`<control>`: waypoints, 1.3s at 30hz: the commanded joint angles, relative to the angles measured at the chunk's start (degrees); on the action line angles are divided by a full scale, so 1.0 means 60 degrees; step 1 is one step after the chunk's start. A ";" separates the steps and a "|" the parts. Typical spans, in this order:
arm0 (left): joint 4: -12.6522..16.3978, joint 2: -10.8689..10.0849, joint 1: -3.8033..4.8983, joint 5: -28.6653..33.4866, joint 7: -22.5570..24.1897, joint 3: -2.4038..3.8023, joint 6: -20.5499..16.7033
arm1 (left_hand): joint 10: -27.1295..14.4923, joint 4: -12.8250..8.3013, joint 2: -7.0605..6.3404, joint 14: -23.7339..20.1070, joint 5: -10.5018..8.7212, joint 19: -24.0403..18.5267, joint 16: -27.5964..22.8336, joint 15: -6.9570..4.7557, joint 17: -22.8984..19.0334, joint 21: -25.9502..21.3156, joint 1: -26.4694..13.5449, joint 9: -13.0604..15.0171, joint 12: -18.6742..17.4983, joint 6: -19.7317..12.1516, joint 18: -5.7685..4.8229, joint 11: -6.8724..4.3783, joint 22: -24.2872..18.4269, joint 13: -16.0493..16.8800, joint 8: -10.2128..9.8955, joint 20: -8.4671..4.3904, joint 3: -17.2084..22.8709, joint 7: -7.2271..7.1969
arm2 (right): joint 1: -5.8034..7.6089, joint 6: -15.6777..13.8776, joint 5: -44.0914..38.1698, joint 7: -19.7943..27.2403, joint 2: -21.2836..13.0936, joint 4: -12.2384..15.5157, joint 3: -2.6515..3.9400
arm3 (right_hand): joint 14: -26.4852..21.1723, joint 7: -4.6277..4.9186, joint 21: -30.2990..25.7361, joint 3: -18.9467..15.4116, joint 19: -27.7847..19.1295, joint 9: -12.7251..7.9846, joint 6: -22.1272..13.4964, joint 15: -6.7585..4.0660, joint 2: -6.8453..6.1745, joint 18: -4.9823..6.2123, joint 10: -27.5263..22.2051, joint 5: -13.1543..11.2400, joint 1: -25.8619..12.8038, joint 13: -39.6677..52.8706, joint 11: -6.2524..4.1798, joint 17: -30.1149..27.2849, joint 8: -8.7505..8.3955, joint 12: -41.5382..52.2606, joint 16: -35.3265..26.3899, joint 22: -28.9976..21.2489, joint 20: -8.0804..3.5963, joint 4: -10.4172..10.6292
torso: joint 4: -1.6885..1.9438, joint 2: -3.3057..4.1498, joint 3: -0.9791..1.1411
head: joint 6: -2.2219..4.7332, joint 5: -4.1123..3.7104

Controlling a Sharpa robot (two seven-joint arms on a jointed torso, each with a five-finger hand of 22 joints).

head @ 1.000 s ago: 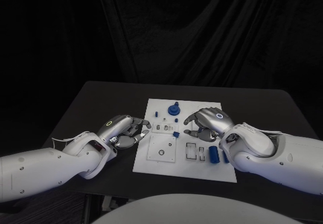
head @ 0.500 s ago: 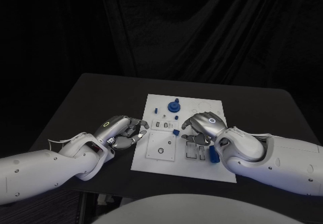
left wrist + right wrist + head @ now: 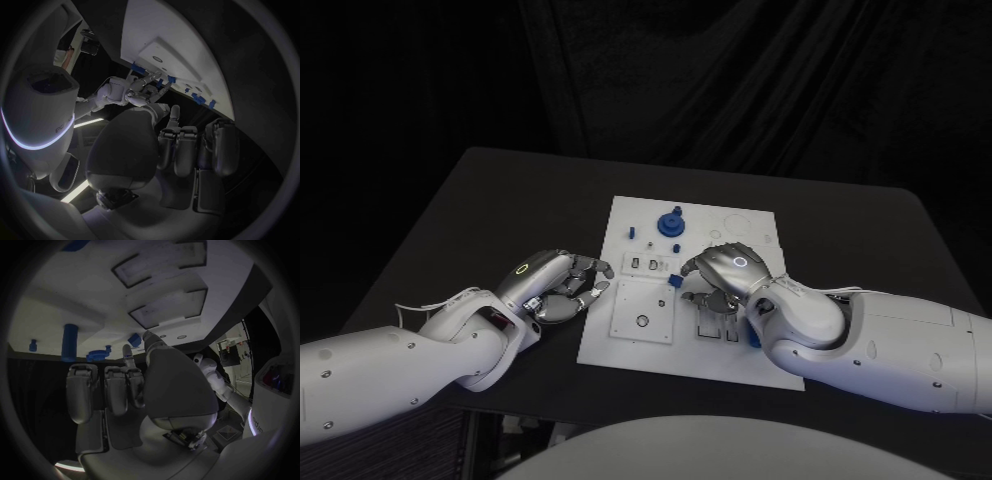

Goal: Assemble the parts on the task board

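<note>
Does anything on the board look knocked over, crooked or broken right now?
Nothing stands out. The task board lies flat on the table, roughly square to it. The blue round part with a post stands upright at the far end. The right hand hides some of the board's middle, so that area can't be judged.

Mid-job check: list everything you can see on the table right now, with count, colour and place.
table: one, black, under everything.
task board: one, white, mid-table.
round part with peg: one, blue, far end of the board.
small part: one, blue, by the right hand's fingertips, mid-board.
small pegs: a few, blue, far left of the board; exact count unclear.
cylinder parts: at least two, blue, near the board's right side, mostly hidden by the right arm.
left hand: silver, fingers curled, at the board's left edge.
right hand: silver, over the board's middle.
</note>
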 commanded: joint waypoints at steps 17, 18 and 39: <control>0.0044 0.0017 0.0007 0.0045 -0.0175 0.0005 0.0286 | 0.1013 0.0020 -0.0009 0.1026 -0.0012 0.0017 0.0025 0.0057 0.2513 0.0029 -0.0067 -0.0071 0.0024 0.0067 0.0018 0.0072 0.1629 0.2515 0.0008 0.0065 0.0093 -0.0011 | -0.0231 0.0046 -0.1251 -0.0787 0.0542 -0.0521 0.0009 | 0.1017 -0.0103 -0.0102 -0.0010 0.0755 0.0609 0.0218 -0.0117 0.0179 -0.0155 0.1006 0.0381 -0.0042 0.2516 -0.0152 0.2516 0.0401 0.0025 0.0028 0.2318 -0.0076 -0.0193 | 0.0022 0.0004 -0.0028 | -0.0002 0.0091; 0.0044 0.0016 0.0007 0.0045 -0.0180 0.0005 0.0293 | 0.1013 0.0020 -0.0009 0.1026 -0.0012 0.0017 0.0025 0.0057 0.2513 0.0029 -0.0067 -0.0071 0.0024 0.0067 0.0018 0.0072 0.1629 0.2515 0.0008 0.0065 0.0093 -0.0011 | -0.0244 0.0046 -0.1271 -0.0786 0.0558 -0.0540 0.0009 | 0.1017 -0.0129 -0.0098 0.0011 0.0757 0.0731 0.0290 -0.0135 0.0213 -0.0156 0.1006 0.0538 0.0022 0.2516 -0.0171 0.2516 0.0500 0.0025 0.0028 0.2320 -0.0088 -0.0270 | 0.0019 0.0002 -0.0028 | -0.0002 0.0095; 0.0015 0.0115 0.0005 0.0045 -0.0220 0.0005 0.0376 | 0.1013 0.0040 0.0049 0.1026 -0.0021 0.0016 0.0025 0.0053 0.2513 0.0023 -0.0111 -0.0161 0.0024 0.0134 0.0020 0.0065 0.1633 0.2515 0.0018 0.0064 0.0133 -0.0021 | -0.0322 -0.0813 -0.1358 -0.0501 0.0697 -0.0842 0.0013 | 0.1017 -0.0425 -0.0082 0.0472 0.0760 0.3568 0.0160 -0.0353 0.0866 -0.0160 0.1006 0.2038 0.0394 0.2516 -0.0441 0.2516 0.1867 0.0025 0.0028 0.2324 -0.0290 -0.1339 | 0.0011 -0.0015 -0.0012 | -0.0002 0.0148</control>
